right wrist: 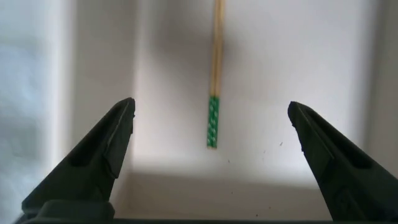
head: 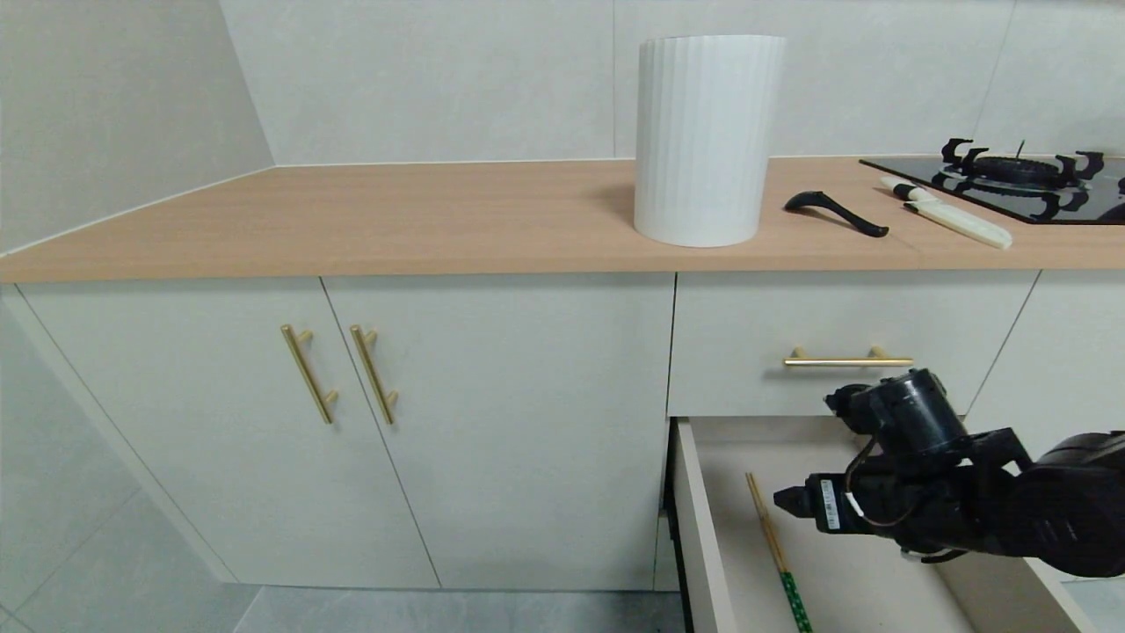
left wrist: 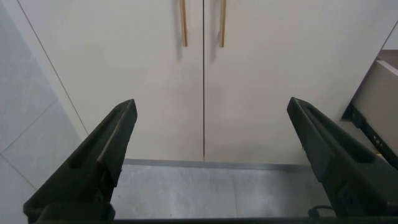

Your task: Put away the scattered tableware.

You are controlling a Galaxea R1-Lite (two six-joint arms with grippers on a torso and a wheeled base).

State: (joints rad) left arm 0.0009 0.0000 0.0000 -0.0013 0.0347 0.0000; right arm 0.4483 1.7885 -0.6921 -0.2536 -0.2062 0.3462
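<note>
Walls (head: 439,79): pale tiles running across top of frame, meeting in corner upper left.
Worktop (head: 395,211): wood-look, stretching L to R mid frame.
Cabinet doors (head: 492,422): cream, w/ gold handles (head: 308,374), sitting lower left-centre.
Hob (head: 993,192): black glass, sitting upper right.
Floor (head: 105,571): grey tiles showing btm left.

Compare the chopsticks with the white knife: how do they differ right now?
The chopsticks lie inside the open drawer; the white knife lies out on the countertop beside the hob. The chopsticks are thin and bamboo-coloured with a green patterned end; the white knife is broader and pale with black parts. Both lie flat.
</note>
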